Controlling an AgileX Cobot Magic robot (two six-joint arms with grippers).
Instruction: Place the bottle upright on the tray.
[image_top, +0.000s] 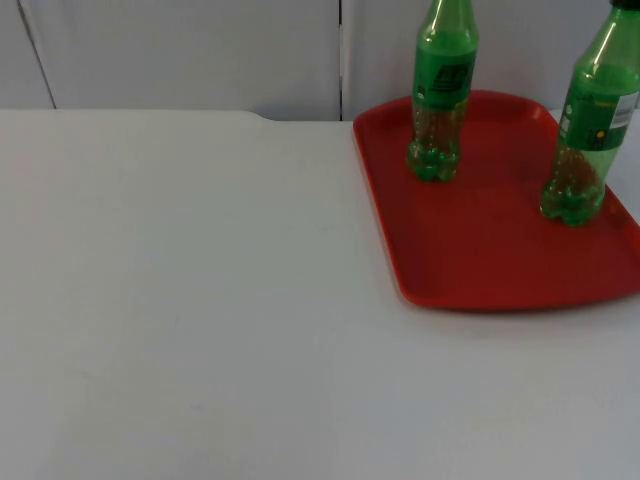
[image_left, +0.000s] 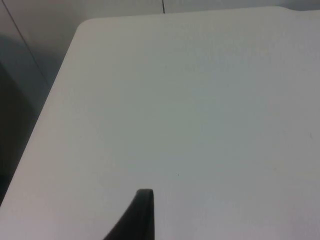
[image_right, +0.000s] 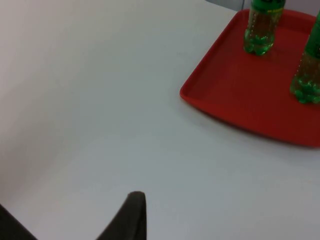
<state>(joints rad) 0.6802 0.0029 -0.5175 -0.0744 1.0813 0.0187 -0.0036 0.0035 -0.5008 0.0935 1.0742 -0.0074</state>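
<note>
Standing upright on the red tray (image_top: 500, 250), you have two green bottles: the far bottle (image_top: 438, 100) toward the tray's far left corner and the near bottle (image_top: 588, 130) at its right edge, well apart from each other. Both are translucent green plastic with a lobed base and a printed label band around the middle; each rests base-down on the tray floor. The tray is a smooth, shallow rectangle with rounded corners and a low raised rim, lying flat on the white worktop (image_top: 180, 300) against the grey wall (image_top: 190, 50).

From the right wrist view you see the same tray (image_right: 240, 100) with both bottles (image_right: 260, 27) on it. The right gripper (image_right: 131, 215) hangs over bare worktop, well short of the tray. The left gripper (image_left: 140, 215) waits over bare worktop near its edge. The right set of fingers stands open; you cannot tell how the left set stands.
</note>
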